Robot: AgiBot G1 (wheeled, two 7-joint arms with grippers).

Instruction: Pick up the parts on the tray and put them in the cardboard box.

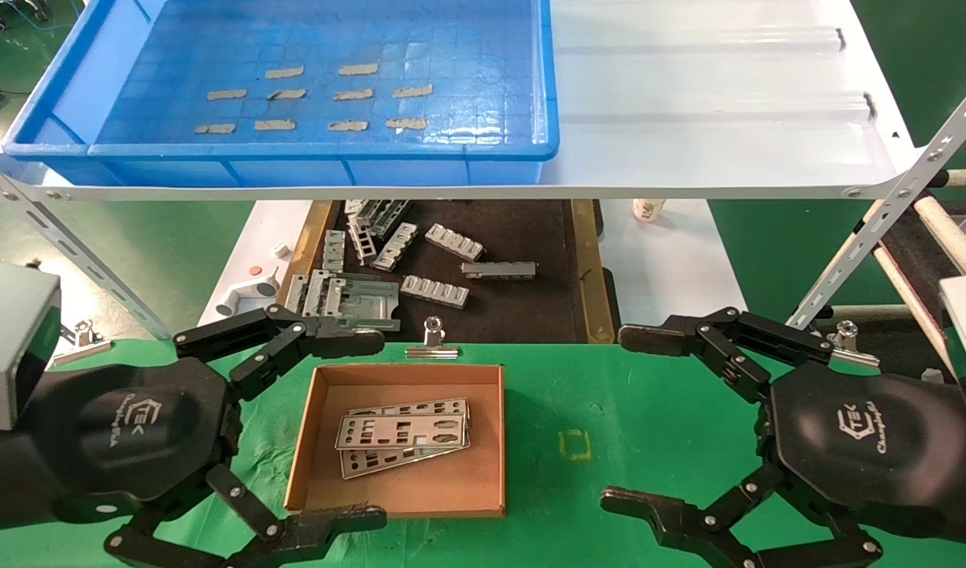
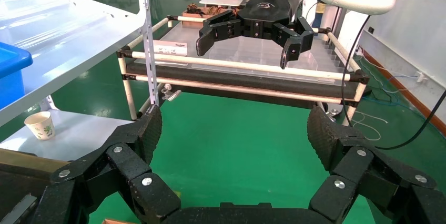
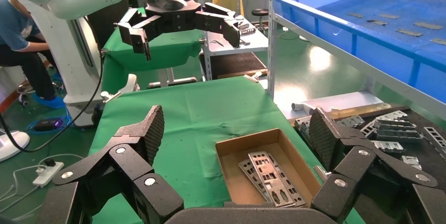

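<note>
Nearest the head camera, both black grippers fill the lower corners of the frame: the left gripper at lower left, its jaws spread wide on either side of the cardboard box's left edge and holding nothing, and the right gripper at lower right, equally wide open and empty over the green mat. Between them, low in the centre of the frame, the cardboard box sits on the mat with the parts stacked flat inside it, slightly fanned. Across the top of the frame the tray rests on a white shelf, showing only grey tape strips on its gridded floor. Below the shelf, in the middle of the frame, a dark tray holds grey ribbed brackets. The left wrist view adds a paper cup at its left edge and the right gripper at upper centre, but shows only a sliver of the box. The right wrist view shows the box and parts at its lower centre, the tray at upper right, and the left gripper at upper left.
</note>
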